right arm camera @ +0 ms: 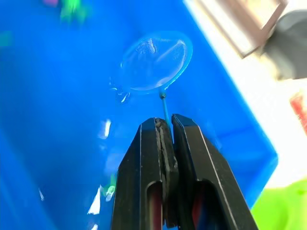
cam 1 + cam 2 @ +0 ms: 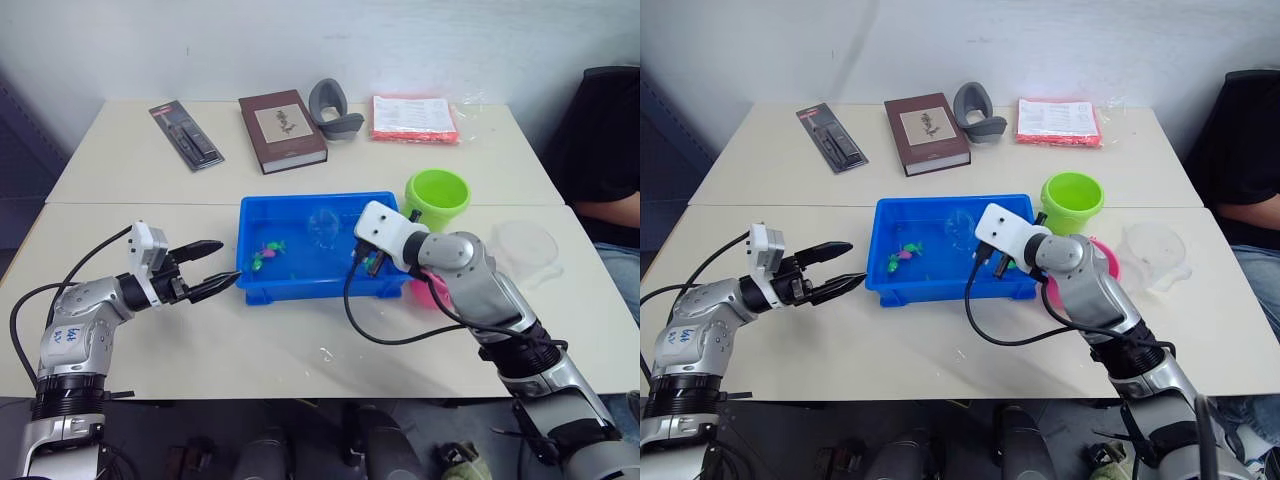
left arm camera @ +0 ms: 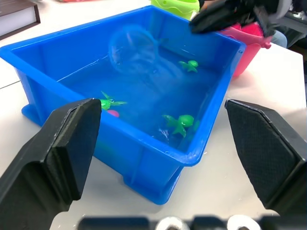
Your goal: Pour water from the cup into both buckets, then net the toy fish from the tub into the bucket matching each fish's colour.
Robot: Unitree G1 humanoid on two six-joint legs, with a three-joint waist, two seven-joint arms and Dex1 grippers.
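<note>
Right pincer [image 1: 165, 125] I had clamped tight on the net [image 1: 156, 60] handle over the tub [image 2: 300, 290]; left pincer [image 2: 212, 268] gaped empty above the tabletop [image 2: 250, 345].

Far table [image 2: 120, 150]: brown hardcover book [image 2: 283, 130], blister-packed tool w/ red-topped card [image 2: 187, 135], grey curved item [image 2: 333, 108], poss. a support or strap, touching the book's corner. Red-edged printed packet [image 2: 414, 118] beside it. Person in dark clothing [image 2: 605, 150] at table's right edge.

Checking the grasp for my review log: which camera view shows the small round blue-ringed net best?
The right wrist view: the small round blue-ringed net is seen whole, its thin stem pinched by the right hand. The left wrist view shows its ring blurred over the blue plastic tub; in the eye views it is small and faint.
</note>
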